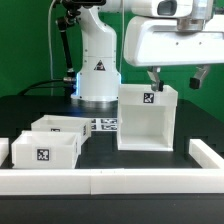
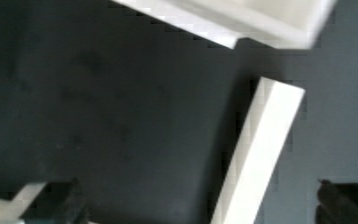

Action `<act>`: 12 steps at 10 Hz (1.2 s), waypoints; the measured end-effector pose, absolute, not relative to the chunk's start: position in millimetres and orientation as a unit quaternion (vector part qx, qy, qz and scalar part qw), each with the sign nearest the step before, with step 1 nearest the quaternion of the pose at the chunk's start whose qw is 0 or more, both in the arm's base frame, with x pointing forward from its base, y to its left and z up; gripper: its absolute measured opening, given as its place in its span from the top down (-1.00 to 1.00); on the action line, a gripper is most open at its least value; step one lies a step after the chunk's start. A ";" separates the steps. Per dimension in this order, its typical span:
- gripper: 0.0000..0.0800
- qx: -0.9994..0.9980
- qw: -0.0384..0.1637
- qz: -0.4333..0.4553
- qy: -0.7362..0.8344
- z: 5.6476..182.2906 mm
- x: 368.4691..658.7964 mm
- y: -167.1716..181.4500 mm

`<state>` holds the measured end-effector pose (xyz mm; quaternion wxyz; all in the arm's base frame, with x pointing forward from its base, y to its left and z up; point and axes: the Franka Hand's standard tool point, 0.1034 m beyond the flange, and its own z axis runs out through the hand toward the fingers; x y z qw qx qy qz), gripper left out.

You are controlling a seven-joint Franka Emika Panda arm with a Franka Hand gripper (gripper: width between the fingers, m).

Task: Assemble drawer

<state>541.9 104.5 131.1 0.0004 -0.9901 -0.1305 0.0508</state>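
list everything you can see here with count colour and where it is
casing: 1, white with a black-and-white tag, upright on the table, toward the exterior view's right
trays: 2, white, each tagged, close together at the exterior view's left
marker board: 1, white with tags, flat between the trays and the casing
border rails: white, low, along the front and both sides; count unclear
table: 1, black, under everything
backdrop: 1, green, behind the scene
robot arm: 1, white, base at the back centre
fingers: 2, dark, spread open by the casing's top right edge, holding nothing
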 end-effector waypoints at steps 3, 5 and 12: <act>-0.62 -0.997 -0.002 0.052 -0.056 130.2 541.4 105.1; -0.62 -0.999 -0.002 0.043 -0.018 131.4 533.4 105.3; -0.62 -0.999 0.013 0.036 0.014 132.0 465.2 106.4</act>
